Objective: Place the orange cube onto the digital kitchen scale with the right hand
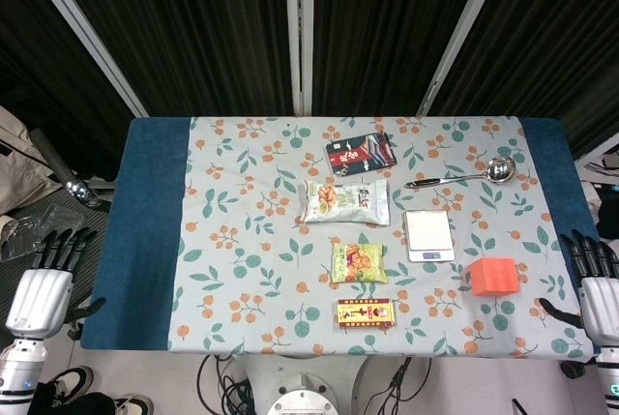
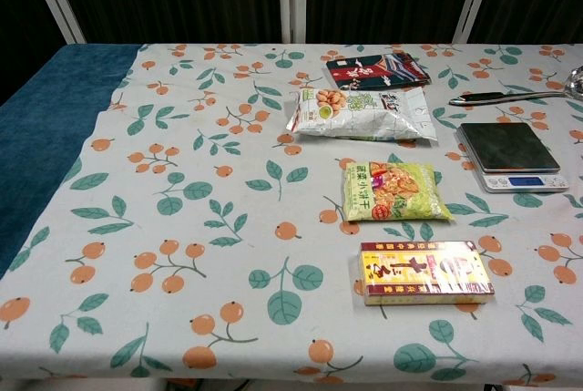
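The orange cube (image 1: pixel 493 276) lies just right of the digital kitchen scale (image 1: pixel 428 234), toward the robot, close for the right hand (image 1: pixel 597 280). Both hands hold nothing, fingers spread; the left hand (image 1: pixel 46 280) waits beside the desk (image 1: pixel 145 241).

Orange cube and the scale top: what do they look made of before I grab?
The orange cube looks matte, with soft, slightly rounded edges and no glare, so possibly foam or soft plastic; I cannot tell which. The digital kitchen scale has a dark reflective platform, likely brushed metal or glass, on a pale plastic-looking base with a lit blue display.
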Robot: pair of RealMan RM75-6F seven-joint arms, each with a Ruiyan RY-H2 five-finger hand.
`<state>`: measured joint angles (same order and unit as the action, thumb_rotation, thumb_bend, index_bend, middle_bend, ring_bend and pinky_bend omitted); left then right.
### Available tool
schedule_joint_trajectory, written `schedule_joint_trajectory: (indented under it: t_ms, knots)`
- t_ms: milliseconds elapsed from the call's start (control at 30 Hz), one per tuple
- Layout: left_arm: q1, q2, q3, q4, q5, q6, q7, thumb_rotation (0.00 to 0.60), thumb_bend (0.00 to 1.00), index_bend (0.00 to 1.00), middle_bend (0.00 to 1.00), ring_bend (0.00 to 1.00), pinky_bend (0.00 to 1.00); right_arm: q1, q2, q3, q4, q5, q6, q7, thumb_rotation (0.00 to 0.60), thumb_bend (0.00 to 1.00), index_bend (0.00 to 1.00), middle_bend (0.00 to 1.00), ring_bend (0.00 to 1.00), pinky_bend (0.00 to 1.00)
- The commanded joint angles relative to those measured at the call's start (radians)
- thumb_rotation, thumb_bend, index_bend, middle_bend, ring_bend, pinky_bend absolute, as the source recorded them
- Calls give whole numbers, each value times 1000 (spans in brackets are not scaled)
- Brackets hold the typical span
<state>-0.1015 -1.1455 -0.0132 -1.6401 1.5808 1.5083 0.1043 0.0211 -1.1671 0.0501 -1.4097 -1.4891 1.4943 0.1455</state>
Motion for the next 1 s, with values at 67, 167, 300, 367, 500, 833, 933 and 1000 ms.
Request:
schedule_joint_trajectory:
  t_ms: [67,167,300,367,500,833,933,1000]
  knots:
    - [-3,-5,-1,6,-1,-4,-2,600,72,80,53,0,0,2,4,-4,-6,-4,-5,1,600,38,0,0,0,0]
    - [-3,-12,-1,12,-3,-6,-7,600,72,80,53,0,0,4,10,-7,-11,-10,-11,2,600,37,0,0,0,0]
    - [-3,-12,3,13,-1,-8,-6,600,72,80,53,0,0,8,28,-20,-32,-10,-37,-15,600,28,0,0,0,0]
    - [-3,-11,1,13,-3,-7,-8,600,72,80,53,0,0,13,43,-27,-58,5,-70,-39,600,25,0,0,0,0]
    - [-8,-9,-2,13,-6,-14,-12,600,72,80,53,0,0,41,64,-36,-112,41,-156,-114,600,17,0,0,0,0]
    - [-8,-13,4,22,-10,-21,-13,600,72,83,53,0,0,154,44,-17,-198,119,-341,-305,600,14,0,0,0,0]
    - [-5,-10,4,21,-11,-16,-16,600,72,83,53,0,0,188,35,-11,-224,170,-395,-394,600,19,0,0,0,0]
    - [-3,-10,6,22,-11,-16,-16,600,72,83,53,0,0,209,28,-13,-238,199,-431,-439,600,23,0,0,0,0]
